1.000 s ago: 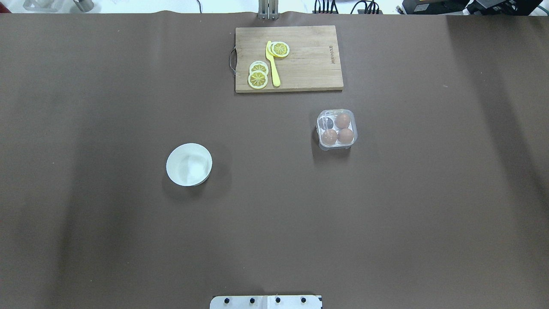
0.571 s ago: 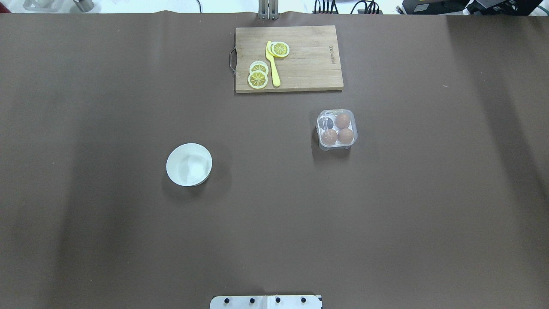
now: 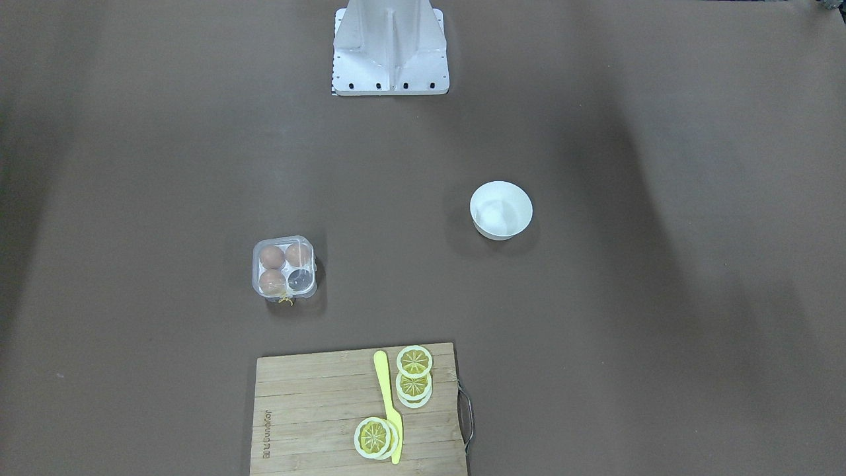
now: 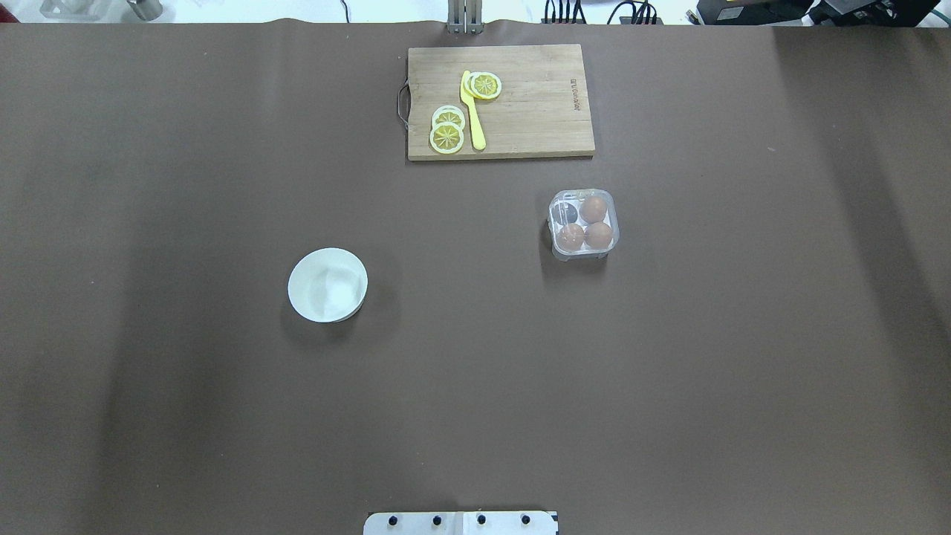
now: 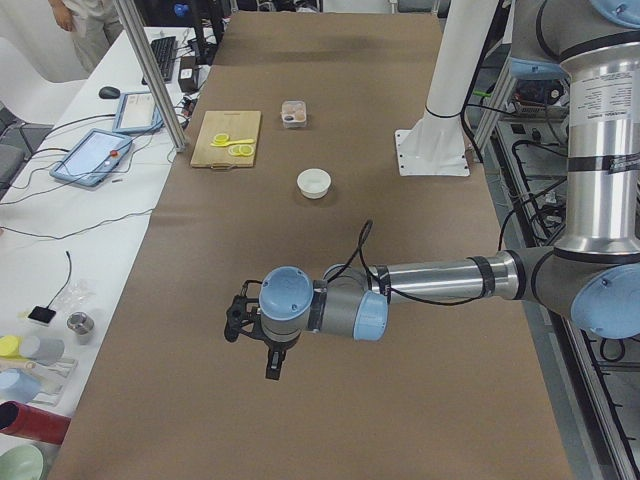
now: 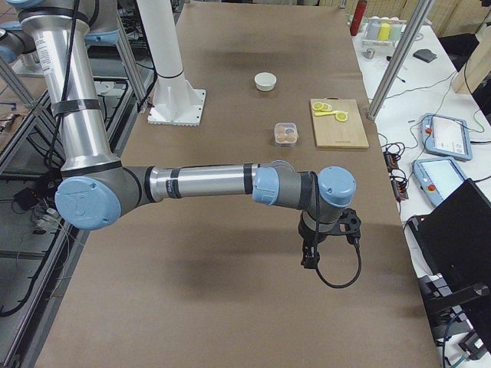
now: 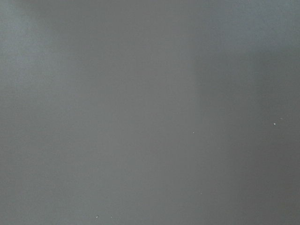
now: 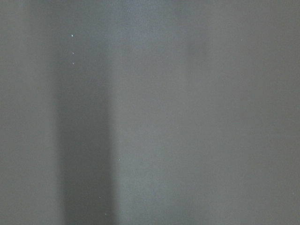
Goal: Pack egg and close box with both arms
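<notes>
Horizontally outward, left arm (image 5: 440, 280), right arm (image 6: 207, 182).

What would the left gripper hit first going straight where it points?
Likely the bare brown table cover: the left gripper seems to point down, and its wrist camera shows only that cover. Height above it is unclear.
</notes>
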